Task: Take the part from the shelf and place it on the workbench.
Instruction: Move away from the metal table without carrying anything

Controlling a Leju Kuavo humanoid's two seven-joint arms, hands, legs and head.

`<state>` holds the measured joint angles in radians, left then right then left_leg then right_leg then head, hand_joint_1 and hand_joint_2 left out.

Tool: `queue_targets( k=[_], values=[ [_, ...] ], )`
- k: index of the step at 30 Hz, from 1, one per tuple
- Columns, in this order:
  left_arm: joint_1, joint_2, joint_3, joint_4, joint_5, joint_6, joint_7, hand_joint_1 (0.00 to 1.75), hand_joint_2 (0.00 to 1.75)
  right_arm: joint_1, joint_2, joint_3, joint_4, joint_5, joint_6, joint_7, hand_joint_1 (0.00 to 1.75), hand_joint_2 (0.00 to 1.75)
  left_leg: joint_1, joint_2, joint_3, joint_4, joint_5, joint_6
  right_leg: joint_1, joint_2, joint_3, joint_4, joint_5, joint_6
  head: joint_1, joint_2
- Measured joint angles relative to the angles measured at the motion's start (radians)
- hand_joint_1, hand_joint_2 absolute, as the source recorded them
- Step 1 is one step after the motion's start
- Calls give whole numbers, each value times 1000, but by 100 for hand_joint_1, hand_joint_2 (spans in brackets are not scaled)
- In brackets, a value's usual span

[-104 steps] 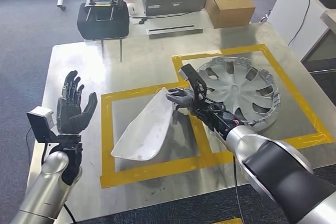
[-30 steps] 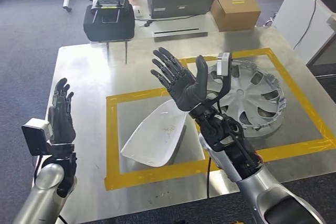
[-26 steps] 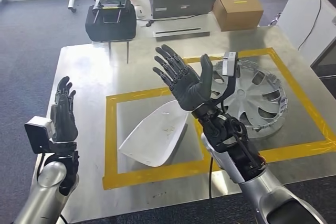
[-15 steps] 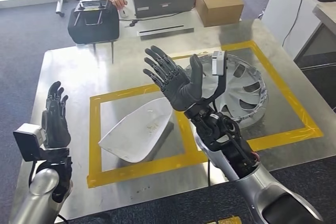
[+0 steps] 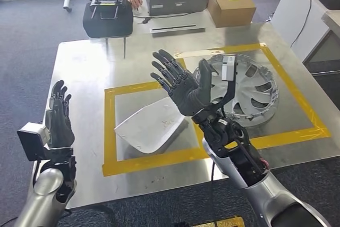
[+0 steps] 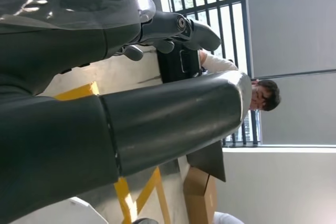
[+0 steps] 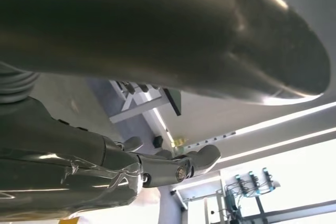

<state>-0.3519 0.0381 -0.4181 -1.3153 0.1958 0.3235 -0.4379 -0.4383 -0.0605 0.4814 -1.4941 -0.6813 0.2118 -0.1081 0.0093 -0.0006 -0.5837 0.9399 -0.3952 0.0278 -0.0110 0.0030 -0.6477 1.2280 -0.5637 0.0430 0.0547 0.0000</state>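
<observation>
We saw part (image 5: 150,127) flat mid-frame on table (image 5: 80,73); both hands, left (image 5: 59,118) & right (image 5: 185,86), fingers spread, empty; should've withdrawn w/o nudging it.

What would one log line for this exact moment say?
right hand: raised, holding nothing | left hand: raised, holding nothing | white part: on workbench, inside yellow tape square | hubcap: in next square

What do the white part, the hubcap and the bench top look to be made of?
White part: probably moulded plastic, matte white; thin curved shell, faint scuffs. Hubcap: looks like silver-painted plastic, though metal can't be excluded; glossy spokes with cut-outs. Bench top: likely sheet metal, brushed and reflective, with yellow tape marking squares.
</observation>
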Motion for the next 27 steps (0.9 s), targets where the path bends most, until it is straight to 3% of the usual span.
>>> queue_targets(
  k=[3,5,7,9,11,13,14,15,16,17,19,21,24,25,27],
  values=[
    [1,0,0,-2,0,0,0,0,0,1,-1,0,-7,0,-2,0,0,0,0,-1,-8,4,7,-6,1,1,122,-198,81,-9,13,0],
    [1,0,0,-3,0,0,0,0,0,1,-1,0,-13,0,-2,0,0,0,-2,-2,-13,6,13,-14,5,3,164,-276,92,-15,16,0],
    [0,-1,0,-4,0,0,0,0,0,1,-2,0,-16,0,-2,1,0,0,-3,-2,-17,5,22,-26,10,4,169,-293,94,-21,15,0],
    [0,-1,0,-4,0,0,0,0,0,1,-2,0,-18,0,-2,1,0,0,-4,-3,-24,8,22,-38,6,2,161,-301,107,-33,12,0],
    [-1,0,0,-5,0,1,0,0,0,1,-2,0,-21,0,-2,1,0,0,-3,-3,-54,70,-33,-49,0,-3,147,-308,125,-47,1,0],
    [1,0,0,-6,0,1,0,0,0,1,-2,1,-24,0,-2,2,0,0,1,-3,-107,207,-123,-58,1,-5,126,-307,141,-54,-13,0],
    [2,0,-1,-6,0,1,0,0,0,2,-2,1,-24,0,-2,3,0,0,2,-3,-128,272,-153,-62,1,-6,115,-305,148,-54,-18,0],
    [3,0,-1,-6,0,1,0,0,0,2,-2,1,-24,0,-2,4,0,0,3,-3,-135,309,-162,-64,2,-6,104,-303,154,-54,-22,0],
    [4,0,-1,-6,0,1,0,0,0,3,-2,1,-24,0,-2,6,0,0,3,-3,-122,307,-150,-64,2,-6,93,-300,160,-53,-25,0],
    [3,1,-1,-6,0,1,0,0,0,3,-2,1,-25,0,-3,6,0,0,4,-3,-90,267,-125,-64,2,-6,84,-297,165,-50,-28,0],
    [1,1,-1,-7,0,1,0,0,0,3,-2,1,-28,1,-4,8,0,0,3,-3,8,121,-81,-58,3,-6,68,-290,174,-44,-32,0],
    [0,1,-1,-10,-1,1,0,0,0,2,-2,1,-35,1,-5,11,0,0,-1,-4,62,26,-68,-46,6,-6,58,-284,183,-34,-29,0],
    [0,1,-1,-12,-1,-1,0,0,0,4,-3,2,-41,2,-6,14,0,0,-3,-4,56,9,-58,-23,4,-4,48,-281,192,-16,-25,0],
    [0,1,-1,-12,-1,-2,0,0,0,5,-4,3,-41,2,-7,15,0,0,-2,-3,51,8,-51,-13,3,-4,40,-266,175,-11,-23,0],
    [0,0,-1,-12,-1,-4,0,0,0,6,-6,3,-42,4,-7,16,0,0,-2,0,36,4,-35,2,1,-3,9,-176,94,-5,-17,0]
  ],
)
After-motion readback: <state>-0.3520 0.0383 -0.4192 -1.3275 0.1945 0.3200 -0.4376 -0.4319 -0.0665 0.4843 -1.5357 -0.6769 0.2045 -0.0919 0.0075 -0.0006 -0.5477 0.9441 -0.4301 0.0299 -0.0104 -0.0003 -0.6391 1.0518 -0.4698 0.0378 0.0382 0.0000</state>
